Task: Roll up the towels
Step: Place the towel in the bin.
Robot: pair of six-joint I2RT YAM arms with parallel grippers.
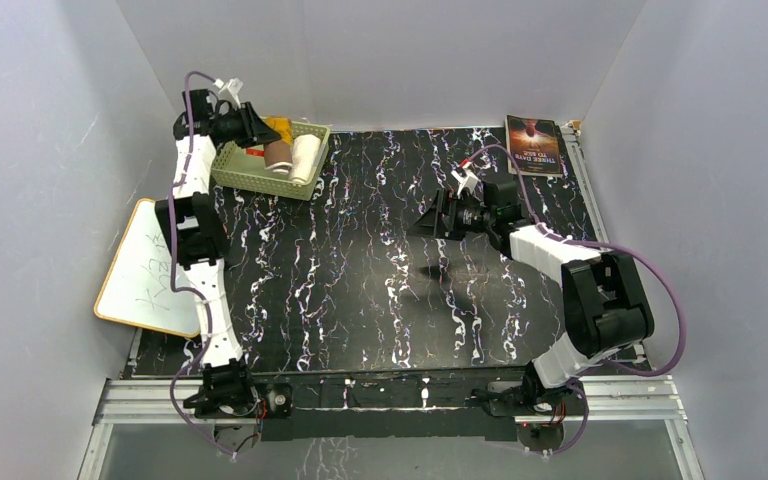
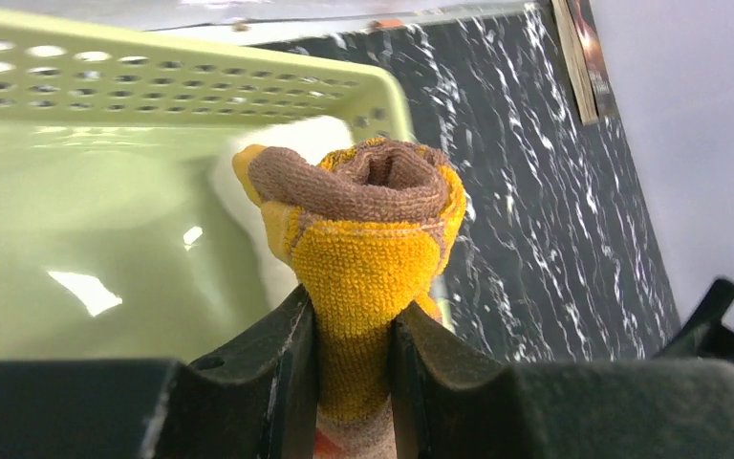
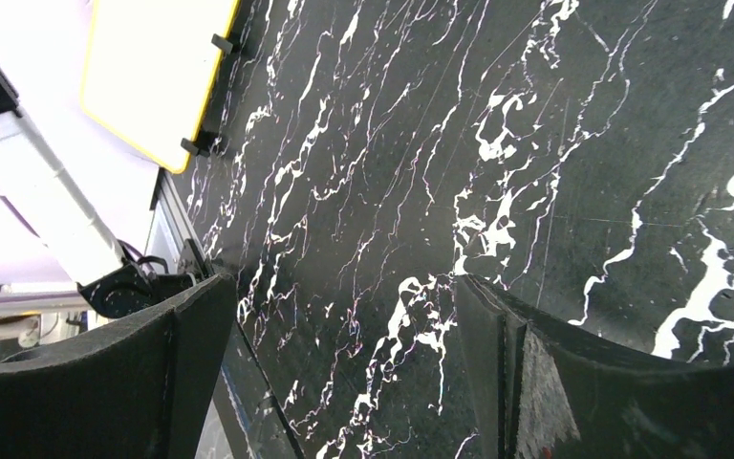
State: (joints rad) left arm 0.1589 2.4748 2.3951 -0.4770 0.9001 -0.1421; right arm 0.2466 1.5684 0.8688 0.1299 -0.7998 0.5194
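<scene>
towels: 2, brown-yellow towel (image 2: 373, 249) + white towel (image 1: 305, 158)
basket (image 1: 255, 181): 1
book (image 1: 533, 145): 1
whiteboard (image 1: 150, 270): 1
arms: 2, left arm (image 1: 215, 305) + right arm (image 1: 560, 255)

Upside-down lettering on the book (image 1: 534, 145) seemingly reads "THREE DAYS"; whiteboard (image 1: 150, 270) scribbles illegible.

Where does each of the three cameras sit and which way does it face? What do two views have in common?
Top external: high behind the arms, looking down on the table; both arms show.
Left wrist: on the left arm, facing the green basket past the left gripper shut on the brown towel; its fingers show.
Right wrist: on the right arm, facing the table past the open right gripper; its fingers and the left arm show.
Shared: top and right wrist both show the white board.
</scene>
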